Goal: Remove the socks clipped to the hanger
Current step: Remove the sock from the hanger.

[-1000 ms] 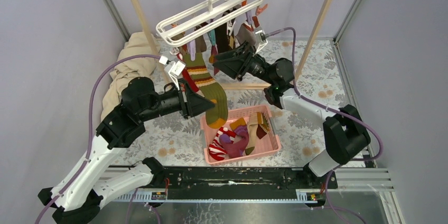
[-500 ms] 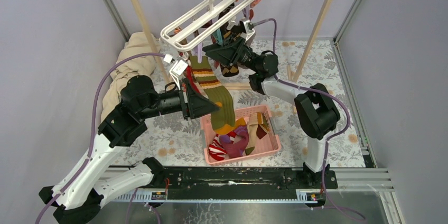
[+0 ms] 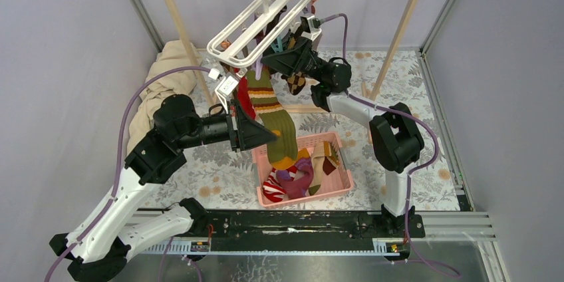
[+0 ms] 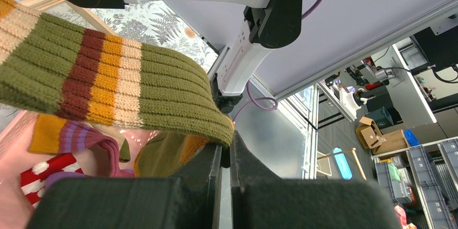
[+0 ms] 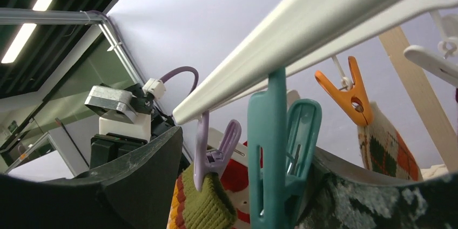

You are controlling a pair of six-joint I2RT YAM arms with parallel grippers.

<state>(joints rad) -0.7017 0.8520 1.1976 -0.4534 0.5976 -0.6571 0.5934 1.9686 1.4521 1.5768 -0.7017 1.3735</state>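
Sock-freeing step: left pincer clenched on olive striped sock, which hangs from purple clip under hanger. Right pincer released, straddling clips. Next, I judge: pinch purple clip open, draw sock down to basket.

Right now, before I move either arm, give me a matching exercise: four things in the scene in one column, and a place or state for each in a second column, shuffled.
Things:
1. left gripper
2. right gripper
3. pink basket
4. orange clip

Place or state:
A. holds loose socks
B. shut on the olive striped sock
C. open, teal clip between its fingers
D. pinching a checked sock under the hanger

Pairs: 1-B, 2-C, 3-A, 4-D
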